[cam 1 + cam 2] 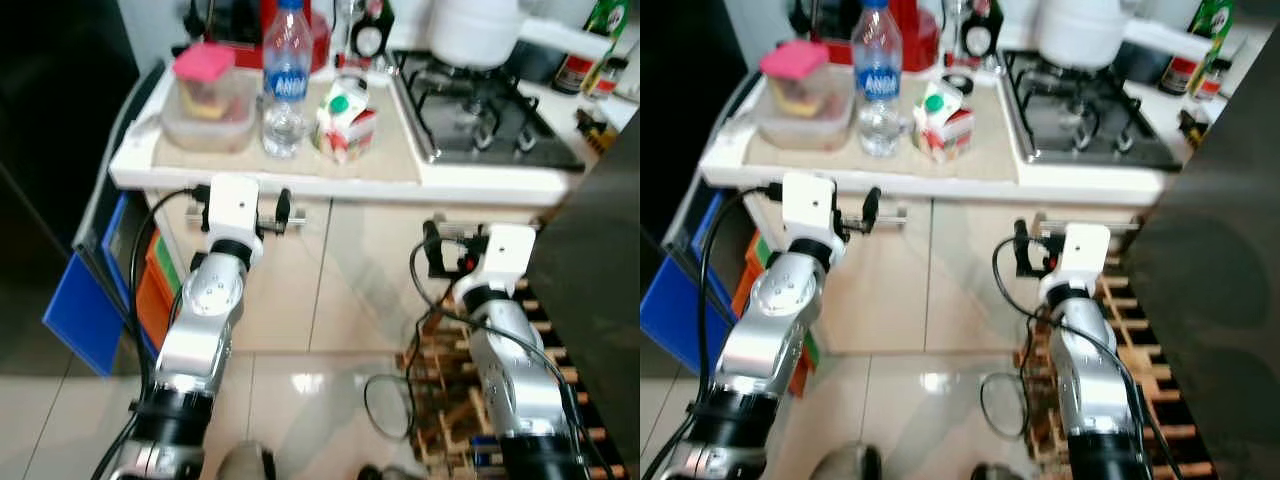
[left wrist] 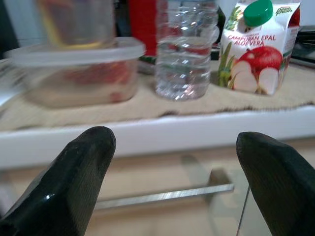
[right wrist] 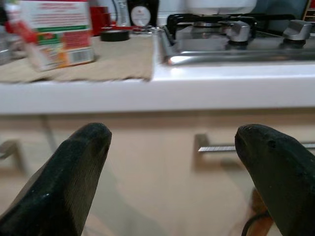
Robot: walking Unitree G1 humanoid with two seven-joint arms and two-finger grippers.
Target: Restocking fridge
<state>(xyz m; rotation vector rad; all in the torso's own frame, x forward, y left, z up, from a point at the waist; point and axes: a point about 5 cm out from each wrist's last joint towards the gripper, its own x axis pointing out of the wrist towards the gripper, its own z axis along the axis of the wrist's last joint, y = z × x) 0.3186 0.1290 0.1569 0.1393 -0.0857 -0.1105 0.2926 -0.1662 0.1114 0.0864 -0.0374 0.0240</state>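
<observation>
Red-and-white juice carton (image 1: 346, 120) stands green-capped on the counter; both end effectors gape wide, empty.

Both silver arms reach forward, the left gripper (image 2: 172, 162) and right gripper (image 3: 172, 162) each with fingers spread wide, holding nothing.

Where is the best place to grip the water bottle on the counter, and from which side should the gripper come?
Probably the water bottle at its mid-body, from the front counter edge: it stands upright, flanked by the plastic container and juice carton.
</observation>
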